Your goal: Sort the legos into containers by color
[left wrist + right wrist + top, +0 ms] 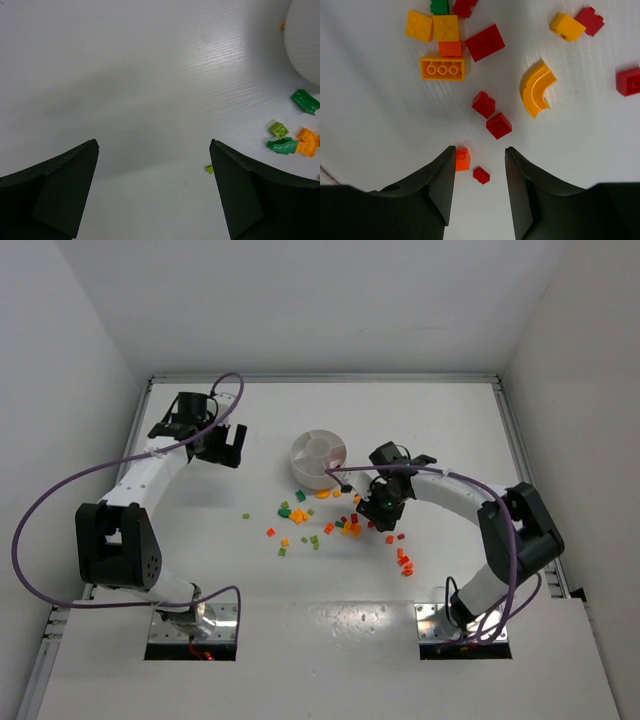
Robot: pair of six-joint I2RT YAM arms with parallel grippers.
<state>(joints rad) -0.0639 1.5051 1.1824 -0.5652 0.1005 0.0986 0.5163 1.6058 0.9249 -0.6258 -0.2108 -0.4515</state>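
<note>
The legos (330, 525) lie scattered on the table in front of the round white dish (300, 468) whose compartments are the containers. My right gripper (480, 150) is down among them, jaws partly apart. A tiny red brick (481, 175) lies between the fingers and a small orange brick (462, 159) touches the left fingertip; neither is gripped. Just ahead sit two red bricks (499, 125) and a curved yellow piece (537, 87). My left gripper (154, 145) hangs wide open over bare table left of the dish (307, 40), holding nothing.
An orange and red cluster (442, 68) lies further ahead of the right gripper. Green bricks (305, 100) and a curved green and orange pair (282, 146) lie right of the left gripper. More red bricks (404, 562) sit near the right arm. White walls enclose the table.
</note>
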